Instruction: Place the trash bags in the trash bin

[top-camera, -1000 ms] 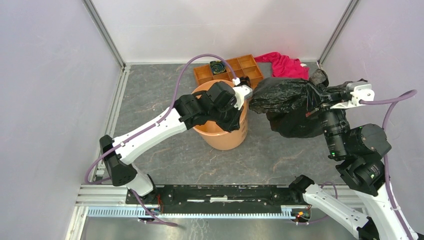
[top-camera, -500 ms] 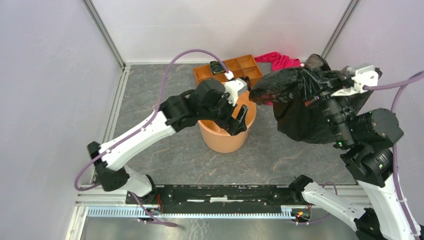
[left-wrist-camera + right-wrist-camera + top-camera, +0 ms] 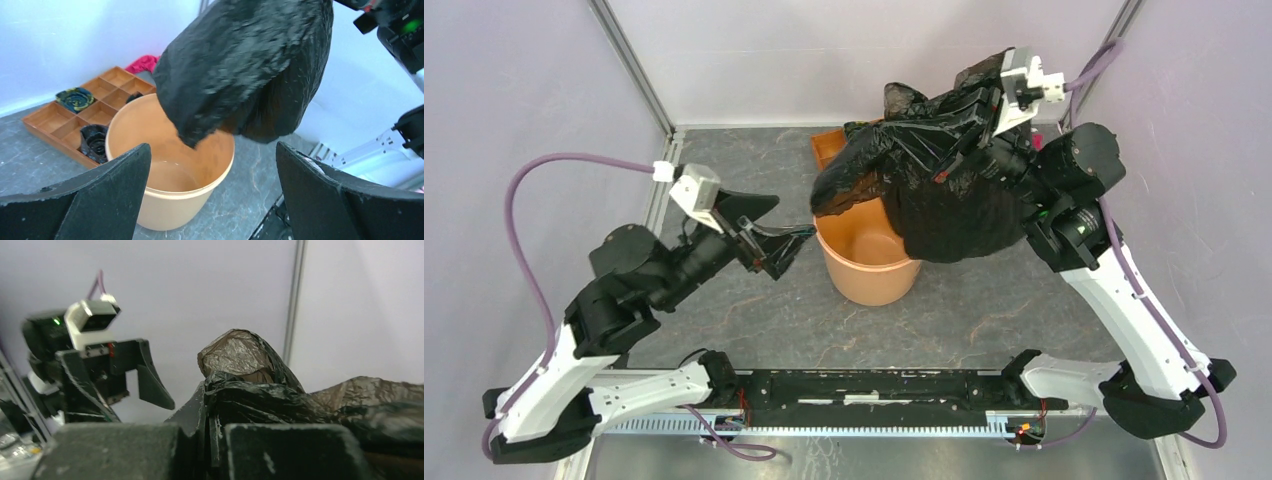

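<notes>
The trash bags are one big crinkled black bag (image 3: pixel 944 195), hanging in the air with its lower flap drooping over the far rim of the trash bin (image 3: pixel 869 280). My right gripper (image 3: pixel 964 120) is raised high behind the bin and shut on the bag's gathered top (image 3: pixel 250 390). The light-orange bin (image 3: pixel 165 200) stands upright and its inside looks bare. My left gripper (image 3: pixel 786 232) hangs open to the left of the bin, apart from it and holding nothing. In the left wrist view the bag (image 3: pixel 245 65) hangs above the bin, between my spread fingers (image 3: pixel 100 200).
An orange compartment tray (image 3: pixel 55 122) lies behind the bin, holding coiled black rolls (image 3: pixel 93 142). A red cloth (image 3: pixel 142 62) lies beyond the tray. White walls with metal posts close in the table. A black rail (image 3: pixel 854 395) runs along the near edge.
My left gripper opened and drew back to the left, away from the bin. My right arm lifted the bag and carried it left, over the bin.
</notes>
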Robot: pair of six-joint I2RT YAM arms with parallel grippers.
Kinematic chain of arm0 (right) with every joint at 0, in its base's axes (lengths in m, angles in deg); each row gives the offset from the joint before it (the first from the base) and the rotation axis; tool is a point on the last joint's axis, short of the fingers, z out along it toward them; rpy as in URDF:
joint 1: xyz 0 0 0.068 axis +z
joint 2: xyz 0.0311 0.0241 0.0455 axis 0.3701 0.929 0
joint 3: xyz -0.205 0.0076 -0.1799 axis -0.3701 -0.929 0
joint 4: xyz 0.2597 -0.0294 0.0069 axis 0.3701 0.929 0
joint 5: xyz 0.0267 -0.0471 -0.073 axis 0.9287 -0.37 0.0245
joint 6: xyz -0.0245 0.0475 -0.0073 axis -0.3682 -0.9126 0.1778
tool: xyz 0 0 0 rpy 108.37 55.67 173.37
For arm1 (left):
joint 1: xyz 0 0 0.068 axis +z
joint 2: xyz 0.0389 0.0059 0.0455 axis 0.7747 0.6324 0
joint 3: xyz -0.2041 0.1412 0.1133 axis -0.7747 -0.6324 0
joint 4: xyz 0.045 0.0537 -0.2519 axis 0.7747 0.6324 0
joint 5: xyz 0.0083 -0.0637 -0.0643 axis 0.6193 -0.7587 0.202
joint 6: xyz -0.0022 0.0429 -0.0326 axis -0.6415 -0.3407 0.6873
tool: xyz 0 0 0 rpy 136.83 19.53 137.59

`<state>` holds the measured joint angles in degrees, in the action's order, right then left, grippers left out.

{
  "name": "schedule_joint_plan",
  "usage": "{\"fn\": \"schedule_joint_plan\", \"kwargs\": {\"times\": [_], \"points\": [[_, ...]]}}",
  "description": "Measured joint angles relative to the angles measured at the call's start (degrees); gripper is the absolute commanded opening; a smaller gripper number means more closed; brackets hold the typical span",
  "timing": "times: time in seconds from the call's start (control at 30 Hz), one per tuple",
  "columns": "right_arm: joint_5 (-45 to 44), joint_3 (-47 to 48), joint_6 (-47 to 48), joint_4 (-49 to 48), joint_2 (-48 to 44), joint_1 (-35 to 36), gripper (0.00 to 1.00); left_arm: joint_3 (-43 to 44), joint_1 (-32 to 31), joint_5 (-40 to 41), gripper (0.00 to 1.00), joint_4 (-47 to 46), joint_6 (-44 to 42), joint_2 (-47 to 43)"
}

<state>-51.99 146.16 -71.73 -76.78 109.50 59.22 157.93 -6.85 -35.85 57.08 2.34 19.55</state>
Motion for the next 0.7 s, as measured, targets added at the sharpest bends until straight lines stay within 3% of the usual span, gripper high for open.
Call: {"fn": "schedule_joint_plan", "kwargs": {"times": [0.13, 0.27, 0.57, 0.7], "points": [[-0.2, 0.0, -6.9, -5.9, -0.3, 0.0, 0.01, -2.0, 0.0, 4.0, 1.0, -1.2, 0.0, -3.8], [-7.4, -1.4, -8.7, -6.4, -3.5, 0.0, 0.01, -3.0, 0.0, 6.6, 1.0, -1.8, 0.0, -5.7], [-33.0, -15.2, -1.8, -1.7, -11.9, 0.0, 0.0, -2.8, 0.0, 12.9, 1.0, -1.9, 0.0, -3.3], [-39.1, -19.5, 2.0, 2.3, -12.3, 0.0, 0.0, -1.0, 0.0, 19.1, 1.0, 0.3, 0.1, 1.1]]}}
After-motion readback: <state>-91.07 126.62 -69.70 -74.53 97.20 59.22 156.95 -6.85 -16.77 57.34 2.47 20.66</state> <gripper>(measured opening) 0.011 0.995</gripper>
